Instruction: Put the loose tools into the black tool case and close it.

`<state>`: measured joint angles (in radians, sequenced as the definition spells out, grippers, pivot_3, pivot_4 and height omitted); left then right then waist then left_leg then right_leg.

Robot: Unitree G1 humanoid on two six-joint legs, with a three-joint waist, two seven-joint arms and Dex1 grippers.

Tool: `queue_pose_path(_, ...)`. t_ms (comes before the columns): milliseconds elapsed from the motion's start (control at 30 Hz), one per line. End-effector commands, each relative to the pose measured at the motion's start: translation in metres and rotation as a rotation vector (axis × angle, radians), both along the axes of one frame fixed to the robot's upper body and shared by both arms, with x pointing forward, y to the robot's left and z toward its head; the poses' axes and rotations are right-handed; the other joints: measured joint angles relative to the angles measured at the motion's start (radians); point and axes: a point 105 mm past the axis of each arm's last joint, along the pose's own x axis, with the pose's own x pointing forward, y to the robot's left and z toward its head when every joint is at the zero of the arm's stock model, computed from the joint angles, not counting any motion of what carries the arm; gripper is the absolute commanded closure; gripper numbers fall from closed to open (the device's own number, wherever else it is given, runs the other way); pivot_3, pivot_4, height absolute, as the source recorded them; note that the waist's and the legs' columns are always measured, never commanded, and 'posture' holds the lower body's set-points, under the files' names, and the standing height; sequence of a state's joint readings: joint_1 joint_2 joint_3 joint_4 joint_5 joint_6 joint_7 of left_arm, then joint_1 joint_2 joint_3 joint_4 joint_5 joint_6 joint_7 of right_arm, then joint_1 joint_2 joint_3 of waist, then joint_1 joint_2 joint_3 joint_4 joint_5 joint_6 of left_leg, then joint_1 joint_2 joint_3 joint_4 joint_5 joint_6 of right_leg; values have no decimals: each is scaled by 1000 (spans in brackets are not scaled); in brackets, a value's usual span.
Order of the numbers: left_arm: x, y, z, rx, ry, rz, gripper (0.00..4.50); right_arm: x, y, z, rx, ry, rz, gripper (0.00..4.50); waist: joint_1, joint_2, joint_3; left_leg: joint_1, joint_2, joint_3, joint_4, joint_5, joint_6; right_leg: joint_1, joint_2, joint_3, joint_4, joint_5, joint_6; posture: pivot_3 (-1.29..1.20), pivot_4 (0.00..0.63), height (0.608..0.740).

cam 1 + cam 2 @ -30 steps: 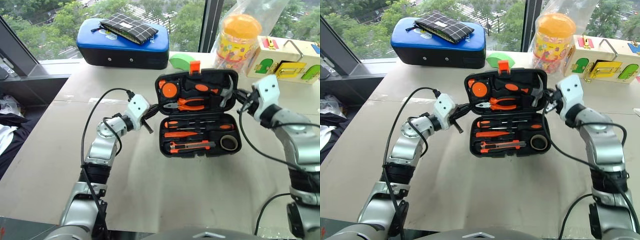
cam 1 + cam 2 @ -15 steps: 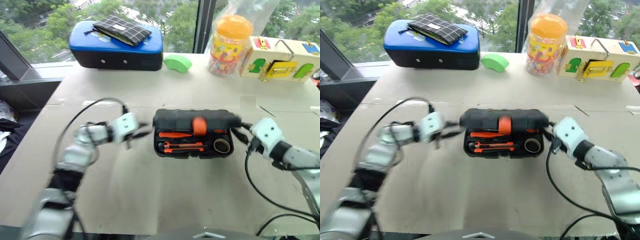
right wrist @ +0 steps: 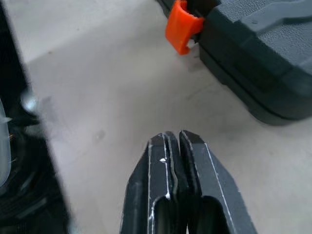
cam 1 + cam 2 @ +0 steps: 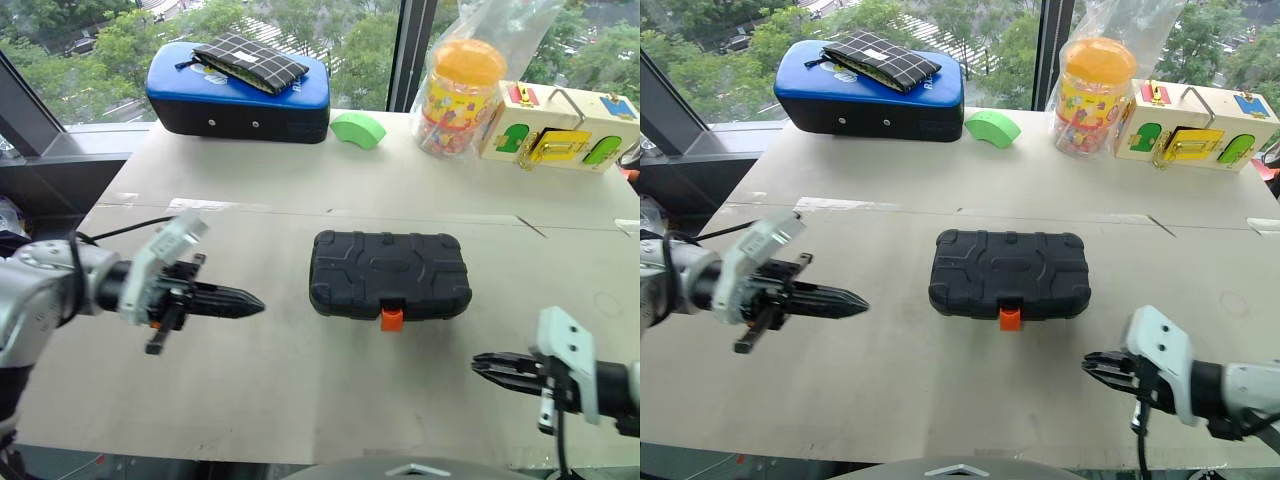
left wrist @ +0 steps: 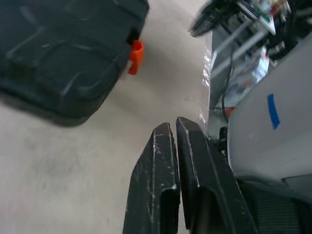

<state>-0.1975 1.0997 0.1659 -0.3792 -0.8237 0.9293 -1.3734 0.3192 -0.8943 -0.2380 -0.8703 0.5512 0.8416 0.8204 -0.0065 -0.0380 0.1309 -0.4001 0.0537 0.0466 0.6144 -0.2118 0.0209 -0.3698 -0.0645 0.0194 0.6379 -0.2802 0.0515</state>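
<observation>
The black tool case [image 4: 390, 272] lies shut flat in the middle of the table, ribbed lid up, its orange latch [image 4: 391, 318] at the near edge. The loose tools are hidden from view. My left gripper [image 4: 255, 302] hovers to the left of the case, shut and empty, pointing toward it with a gap between them. My right gripper [image 4: 480, 363] is shut and empty near the table's front edge, right of and nearer than the latch. The case [image 5: 63, 53] and latch [image 3: 181, 27] also appear in both wrist views.
A blue-topped case [image 4: 240, 90] with a checked pouch [image 4: 252, 60] on it stands at the back left. A green piece [image 4: 357, 129], an orange-lidded jar [image 4: 459, 85] and a wooden latch box [image 4: 555, 125] line the back.
The case lid has swung down from open to fully shut. Both grippers have pulled back from the case's sides toward the table's front.
</observation>
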Motion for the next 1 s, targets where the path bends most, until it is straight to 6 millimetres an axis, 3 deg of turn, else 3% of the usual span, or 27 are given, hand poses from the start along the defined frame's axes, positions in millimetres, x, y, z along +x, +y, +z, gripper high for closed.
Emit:
queue_pose_path(33, 3, -12, -6, 53, -116, -38, 4470, 18, -2, -13, -24, -8, -81, 4500, 3, 1, 1, -1, -1, 0, 0, 0, 0, -1, 1, 0, 0, 0, 0, 0, 150, 740)
queue_pose_path(133, 14, -19, -21, 72, -184, -11, 4470, 36, -1, -24, -20, -5, -143, 4500, 12, 2, 1, -2, -2, 0, -1, 0, 0, -1, 5, 0, 0, 0, 0, 0, 150, 740)
queue_pose_path(233, 19, -30, -27, 51, -219, -13, 4470, 81, -1, -11, 21, -97, -291, 4500, 10, 0, 1, -3, 0, 1, 0, 0, 0, -2, 10, 3, -1, 0, 0, 0, 150, 740)
queue_pose_path(400, 30, -37, -31, 29, -243, -2, 4470, 121, 4, 4, 40, -175, -374, 4500, 1, 0, 1, -7, 0, 1, 3, 0, 0, -7, 12, 4, 3, 1, -1, 0, 150, 740)
queue_pose_path(533, 51, -48, -30, 21, -303, 22, 4470, 148, 1, 11, 27, -216, -420, 4500, 2, 0, 1, -9, -1, 2, 3, 0, 0, -8, 14, 3, 3, 2, 0, 0, 150, 740)
queue_pose_path(633, 68, -57, -34, 46, -349, 37, 4470, 141, 0, 7, 13, -169, -371, 4500, 12, 1, 1, -13, -1, 1, 4, 0, 0, -10, 14, 0, 3, 3, 3, 0, 150, 740)
queue_pose_path(767, 81, -73, -55, 98, -349, 19, 4470, 97, 8, 3, 52, -13, -241, 4500, 24, 2, -1, -14, -2, -1, 4, 0, 1, -9, 15, 0, 3, 3, 4, 0, 150, 740)
queue_pose_path(900, 79, -71, -79, 175, -303, -4, 4470, 89, 24, 2, 88, -3, -220, 4500, 8, 5, -5, -12, -1, -1, 5, 0, 1, -8, 17, 4, 3, 3, 4, 0, 150, 740)
queue_pose_path(1000, 76, -74, -82, 174, -299, -22, 4470, 90, 36, 2, 125, 3, -223, 4500, 5, 8, -11, -9, -1, -1, 5, 0, 1, -6, 17, 4, 4, 3, 3, 0, 150, 740)
